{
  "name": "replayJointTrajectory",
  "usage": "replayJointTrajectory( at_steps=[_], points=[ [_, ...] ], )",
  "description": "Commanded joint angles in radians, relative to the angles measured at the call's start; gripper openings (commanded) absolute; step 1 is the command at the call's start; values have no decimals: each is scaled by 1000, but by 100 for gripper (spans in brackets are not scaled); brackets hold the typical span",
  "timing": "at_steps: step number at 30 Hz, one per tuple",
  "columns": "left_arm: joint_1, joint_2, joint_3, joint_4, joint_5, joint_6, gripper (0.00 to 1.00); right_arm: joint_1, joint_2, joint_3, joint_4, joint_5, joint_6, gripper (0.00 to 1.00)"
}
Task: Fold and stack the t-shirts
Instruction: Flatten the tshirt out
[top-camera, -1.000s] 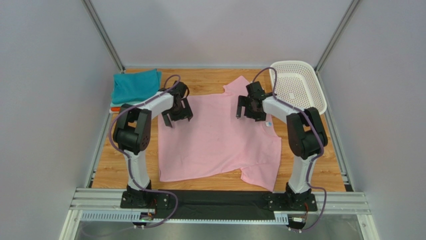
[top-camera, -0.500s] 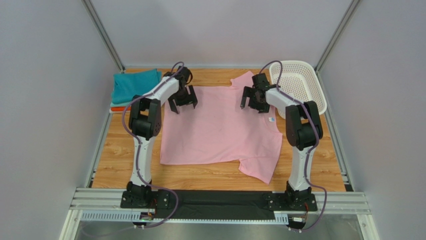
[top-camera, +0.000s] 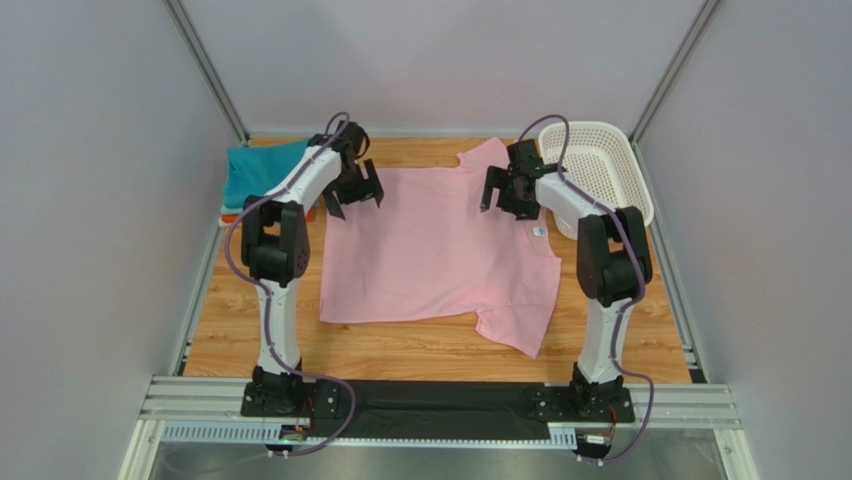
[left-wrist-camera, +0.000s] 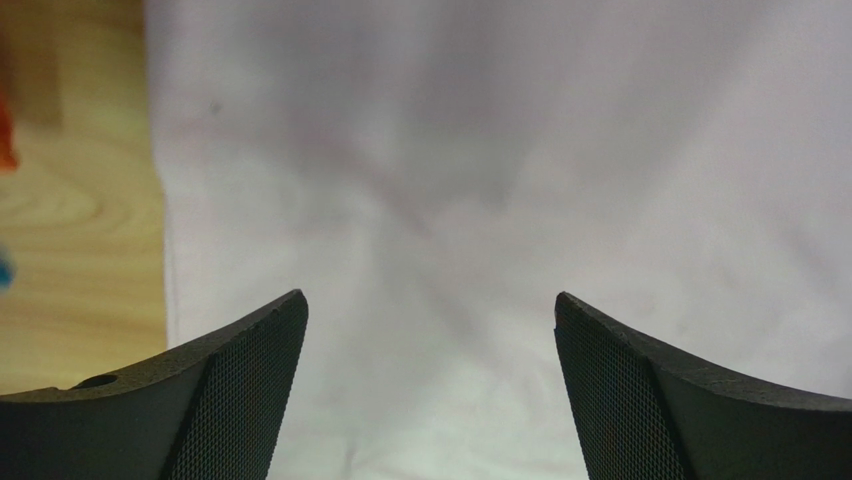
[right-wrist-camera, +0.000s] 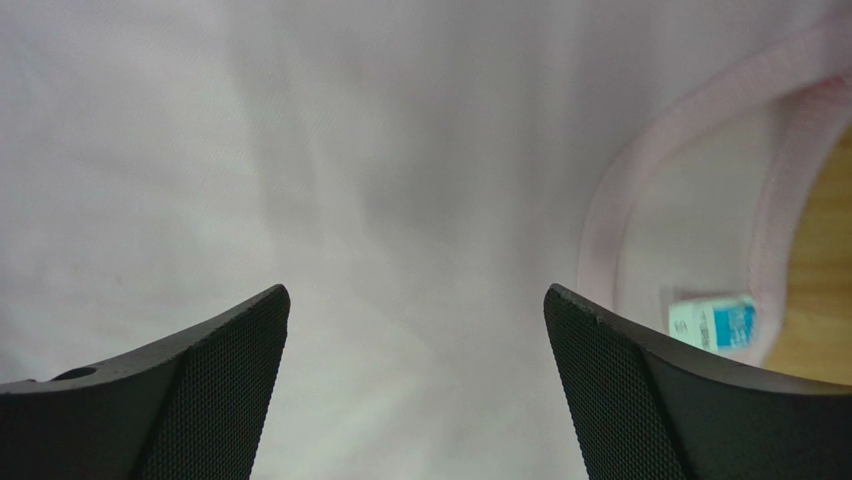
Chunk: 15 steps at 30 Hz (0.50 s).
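A light pink t-shirt (top-camera: 435, 255) lies spread flat on the wooden table, its neck and small label (top-camera: 538, 232) toward the right. My left gripper (top-camera: 353, 203) is open over the shirt's far left corner; in the left wrist view its open jaws (left-wrist-camera: 430, 330) frame bare cloth (left-wrist-camera: 480, 150) beside the shirt's edge. My right gripper (top-camera: 508, 205) is open over the far right part, near the collar (right-wrist-camera: 690, 190) and label (right-wrist-camera: 712, 322); nothing sits between its fingers (right-wrist-camera: 417, 320). A folded teal t-shirt (top-camera: 255, 170) lies at the back left on something orange (top-camera: 228, 213).
A white perforated basket (top-camera: 600, 165) stands at the back right, close to my right arm. Bare wood (top-camera: 420, 350) shows along the near edge and on both sides. Metal frame posts and grey walls enclose the table.
Both arms have reached farther toward the back of the table. The pink shirt has slid a little away from the bases and lies flatter. Both grippers stayed open.
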Motion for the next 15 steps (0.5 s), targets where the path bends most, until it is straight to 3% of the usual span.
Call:
replayJointTrajectory(
  at_steps=[1,8,13,15],
  points=[
    [-9,-268,-125,-29,-9,-25,100,35,-247,-77,-13,27,-9,100],
    [-87,-851,-880,97,-31,-192,100,55,-707,-518,37,72,63,100],
    [-109,-1225,-1287,114,-42,-348,100,55,-1021,-768,25,70,71,100],
    [-109,-1299,-1354,122,-48,-376,100,54,-1084,-806,13,73,69,100]
  ],
)
